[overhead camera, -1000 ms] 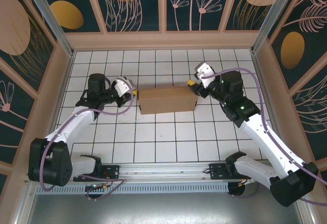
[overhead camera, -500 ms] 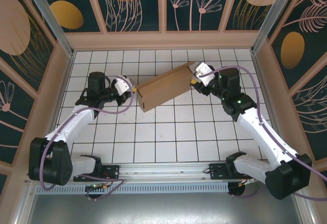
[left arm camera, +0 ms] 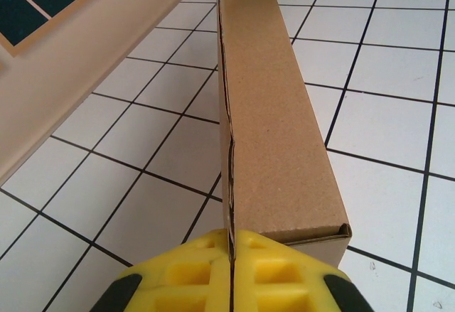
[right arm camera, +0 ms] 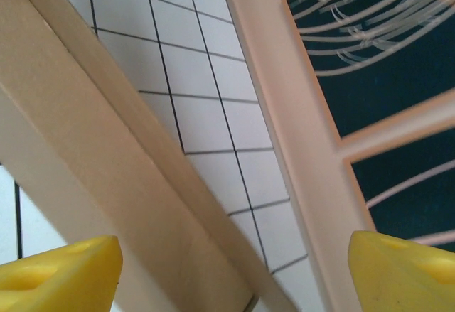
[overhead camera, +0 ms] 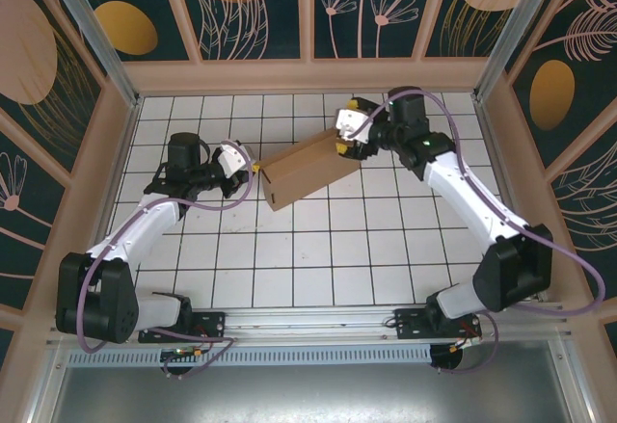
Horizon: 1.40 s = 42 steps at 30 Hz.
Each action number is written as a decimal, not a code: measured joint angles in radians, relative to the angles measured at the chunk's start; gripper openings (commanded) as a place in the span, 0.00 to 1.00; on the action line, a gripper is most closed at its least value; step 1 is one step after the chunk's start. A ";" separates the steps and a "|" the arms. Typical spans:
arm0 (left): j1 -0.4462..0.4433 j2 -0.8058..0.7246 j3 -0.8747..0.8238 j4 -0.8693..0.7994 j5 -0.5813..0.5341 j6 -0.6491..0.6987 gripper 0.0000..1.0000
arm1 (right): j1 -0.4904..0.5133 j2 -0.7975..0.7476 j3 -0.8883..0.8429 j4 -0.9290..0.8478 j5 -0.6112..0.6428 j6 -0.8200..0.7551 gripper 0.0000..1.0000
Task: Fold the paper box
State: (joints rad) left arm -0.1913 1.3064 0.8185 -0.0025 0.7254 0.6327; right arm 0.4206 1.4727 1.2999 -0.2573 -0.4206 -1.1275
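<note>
The paper box [overhead camera: 307, 168] is a closed, long brown cardboard box lying slantwise on the tiled table, its right end farther back. My left gripper [overhead camera: 254, 168] is at its left end. In the left wrist view the yellow fingers [left arm camera: 284, 276] are shut on a thin cardboard edge of the box [left arm camera: 274, 106], which stretches away from them. My right gripper [overhead camera: 345, 132] hovers at the box's far right end with its jaws wide open. In the right wrist view the box [right arm camera: 85, 148] slants past the left fingertip [right arm camera: 64, 269], and the gripper's gap [right arm camera: 231, 273] is partly over the box.
The white gridded table [overhead camera: 318, 259] is fenced at the back and sides by dark patterned panels in beige frames [overhead camera: 308, 74]. The back wall [right arm camera: 298, 134] runs close beside my right gripper. Open tiles lie in front of the box towards the arm bases.
The box has swung from level to slanted, its right end going back. My right gripper moved back and left over that end. The left gripper closed on the box's edge.
</note>
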 measured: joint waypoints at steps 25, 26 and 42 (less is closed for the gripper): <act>0.000 -0.002 -0.028 0.067 -0.019 -0.053 0.00 | 0.116 0.298 0.180 -0.065 0.061 0.010 0.43; 0.000 -0.002 -0.029 0.070 -0.021 -0.061 0.00 | 0.116 0.300 0.185 -0.064 0.062 0.014 0.40; 0.013 -0.002 -0.097 0.261 -0.113 -0.327 0.05 | 0.142 0.342 0.240 -0.081 0.090 0.072 0.17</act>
State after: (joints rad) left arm -0.1783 1.3045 0.7216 0.2581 0.6128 0.3061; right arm 0.5621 1.8145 1.5394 -0.3382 -0.3305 -1.0557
